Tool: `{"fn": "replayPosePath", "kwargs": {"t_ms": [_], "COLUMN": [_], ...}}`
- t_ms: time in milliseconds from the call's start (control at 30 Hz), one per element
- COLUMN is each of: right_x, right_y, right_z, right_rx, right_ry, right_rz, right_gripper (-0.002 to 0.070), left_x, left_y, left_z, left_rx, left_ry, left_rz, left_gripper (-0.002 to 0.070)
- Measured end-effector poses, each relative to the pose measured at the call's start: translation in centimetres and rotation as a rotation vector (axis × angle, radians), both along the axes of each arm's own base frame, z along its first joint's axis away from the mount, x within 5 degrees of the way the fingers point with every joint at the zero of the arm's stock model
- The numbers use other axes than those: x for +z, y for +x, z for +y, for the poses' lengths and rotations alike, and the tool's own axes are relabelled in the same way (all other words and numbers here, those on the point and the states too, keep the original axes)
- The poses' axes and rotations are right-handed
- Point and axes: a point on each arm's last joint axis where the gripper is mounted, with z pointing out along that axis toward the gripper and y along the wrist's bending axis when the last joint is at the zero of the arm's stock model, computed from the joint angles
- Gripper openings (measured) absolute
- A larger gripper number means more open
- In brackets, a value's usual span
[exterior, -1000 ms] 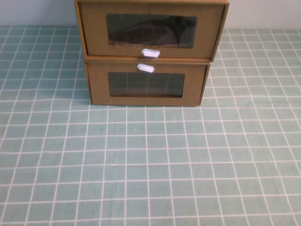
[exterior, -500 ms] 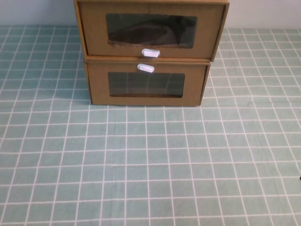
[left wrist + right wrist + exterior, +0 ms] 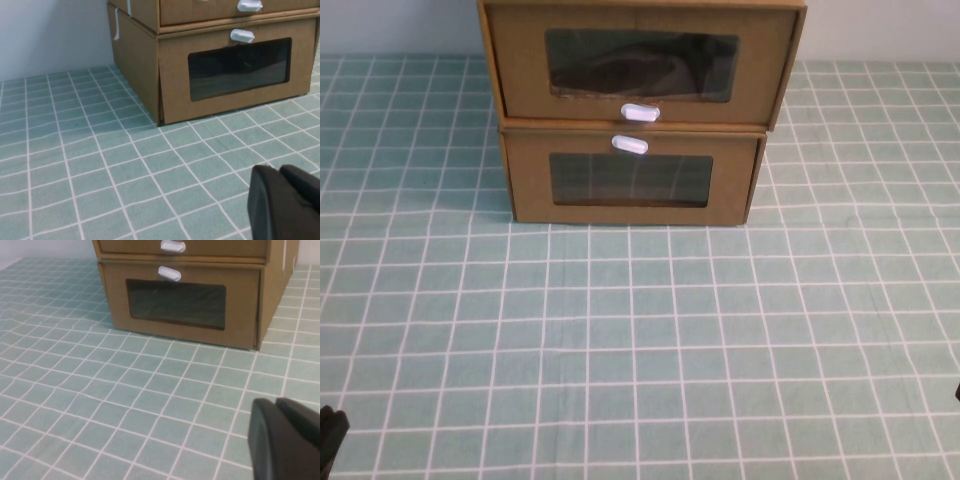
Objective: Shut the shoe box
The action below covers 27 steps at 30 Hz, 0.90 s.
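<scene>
The shoe box is the upper of two stacked brown cardboard boxes at the back of the table. It has a clear window and a white pull tab below the window. Its drawer front overhangs the box beneath. Its lower edge also shows in the left wrist view and the right wrist view. My left gripper is shut and empty, low over the cloth, far in front of the boxes at the near left corner. My right gripper is shut and empty at the near right.
The lower cardboard box has its white tab above its window. A green checked cloth covers the table in front of the boxes. A pale wall stands behind them.
The tip of my left gripper has come into the high view at the bottom left corner. A dark speck of the right arm shows at the right edge. The boxes have not moved.
</scene>
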Motion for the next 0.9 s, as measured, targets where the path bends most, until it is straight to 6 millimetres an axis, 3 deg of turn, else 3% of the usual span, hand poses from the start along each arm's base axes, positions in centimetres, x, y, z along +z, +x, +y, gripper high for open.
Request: {"fn": "replayPosePath", "kwargs": {"t_ms": [467, 600, 767, 900], "right_x": [0.0, 0.0, 0.1, -1.8], "right_y": [0.0, 0.1, 0.1, -0.1], "right_z": [0.0, -0.4, -2.2, -3.4], "right_rx": [0.000, -0.022, -0.232, -0.404], "right_ry": [-0.004, -0.091, -0.102, -0.058], "right_rz": [0.002, -0.055, -0.131, -0.150], "right_gripper": [-0.0013, -0.0013, -0.0013, -0.0013], "left_x": [0.0, 0.0, 0.0, 0.0], "left_y": [0.0, 0.0, 0.0, 0.0], "left_z": [0.0, 0.0, 0.0, 0.0], "left_rx": [0.001, 0.001, 0.001, 0.001], "left_ry": [-0.003, -0.003, -0.003, -0.003], "left_rz": [-0.001, -0.001, -0.001, -0.001], "left_gripper": [-0.0005, -0.0005, -0.0005, -0.0005]}}
